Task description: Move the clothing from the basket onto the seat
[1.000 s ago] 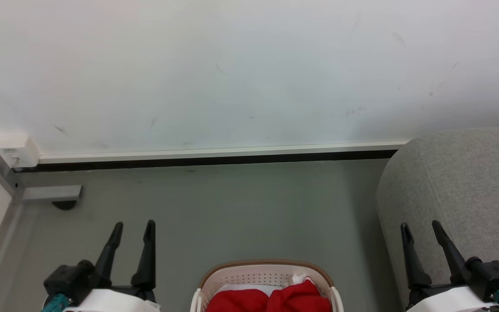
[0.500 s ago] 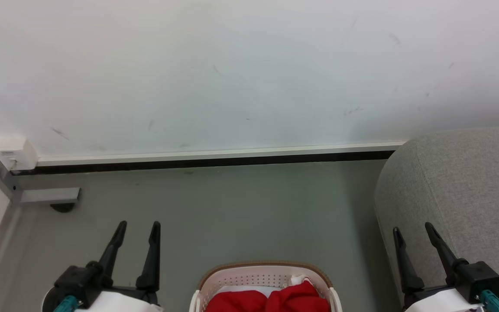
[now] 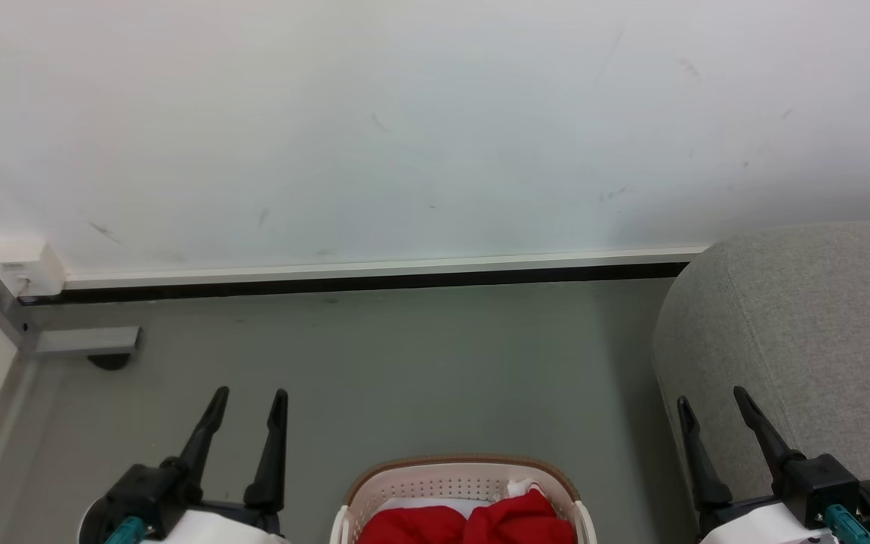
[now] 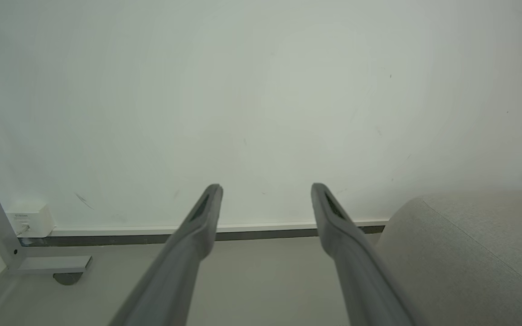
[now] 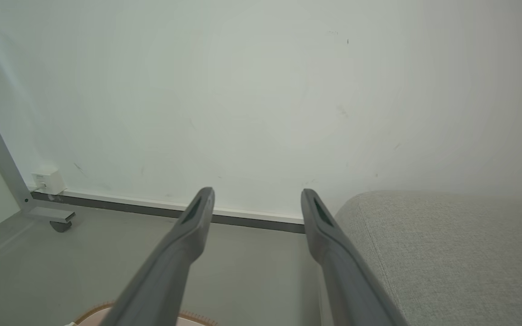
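Grey floor, wall ahead: your clothing sits in the basket, none on the visible seat, left gripper and right gripper fingers spread, empty.

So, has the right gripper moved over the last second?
Yes. In the head view the right gripper has drifted slightly left, toward the basket, whose rim has stayed almost in place.

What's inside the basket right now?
Red clothing with some white trim lies in the basket, over a white sheet. Whatever lies beneath the red pile is covered.
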Controlling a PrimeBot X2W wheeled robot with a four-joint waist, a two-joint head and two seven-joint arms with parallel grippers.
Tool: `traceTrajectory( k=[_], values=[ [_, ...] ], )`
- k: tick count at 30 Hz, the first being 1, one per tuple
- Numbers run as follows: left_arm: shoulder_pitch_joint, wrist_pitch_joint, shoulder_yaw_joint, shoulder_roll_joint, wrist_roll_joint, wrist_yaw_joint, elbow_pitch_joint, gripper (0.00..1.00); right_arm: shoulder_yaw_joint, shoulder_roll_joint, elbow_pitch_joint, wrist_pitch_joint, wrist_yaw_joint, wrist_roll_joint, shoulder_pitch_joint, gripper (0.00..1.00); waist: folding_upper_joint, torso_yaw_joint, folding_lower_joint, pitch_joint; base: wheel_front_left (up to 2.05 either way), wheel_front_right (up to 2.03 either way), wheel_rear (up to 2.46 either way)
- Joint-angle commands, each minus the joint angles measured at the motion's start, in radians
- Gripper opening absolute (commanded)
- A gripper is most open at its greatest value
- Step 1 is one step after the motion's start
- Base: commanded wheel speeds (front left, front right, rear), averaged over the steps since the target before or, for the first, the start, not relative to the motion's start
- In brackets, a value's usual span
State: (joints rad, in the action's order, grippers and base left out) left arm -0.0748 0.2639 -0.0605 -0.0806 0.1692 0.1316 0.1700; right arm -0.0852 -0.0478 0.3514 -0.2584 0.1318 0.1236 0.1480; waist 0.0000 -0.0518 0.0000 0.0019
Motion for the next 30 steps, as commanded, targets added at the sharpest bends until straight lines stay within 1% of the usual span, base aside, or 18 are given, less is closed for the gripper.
traceTrajectory(
  k=[1,17,23,30],
  values=[
    [-0.006,0.001,0.002,-0.008,0.002,0.0,0.002,1.0,0.001,0.0,-0.002,-0.007,-0.002,0.008,0.008,1.0,0.0,0.001,0.0,0.0,0.0,0.0,0.0],
    [-0.007,0.001,0.007,-0.007,0.016,0.0,0.008,1.0,-0.009,0.0,-0.007,-0.005,-0.002,0.018,0.013,1.0,0.0,-0.009,0.0,0.009,0.0,0.0,0.0],
    [-0.014,0.001,0.003,-0.009,0.021,0.0,0.023,1.0,-0.013,-0.001,-0.01,-0.005,-0.002,0.022,0.018,1.0,0.0,-0.044,0.0,0.024,0.0,0.0,0.0],
    [-0.046,0.001,-0.009,-0.016,0.025,0.0,0.066,1.0,-0.012,-0.001,-0.024,-0.005,-0.002,0.029,0.033,1.0,0.0,-0.105,0.0,0.077,0.0,0.0,0.0]
  ],
)
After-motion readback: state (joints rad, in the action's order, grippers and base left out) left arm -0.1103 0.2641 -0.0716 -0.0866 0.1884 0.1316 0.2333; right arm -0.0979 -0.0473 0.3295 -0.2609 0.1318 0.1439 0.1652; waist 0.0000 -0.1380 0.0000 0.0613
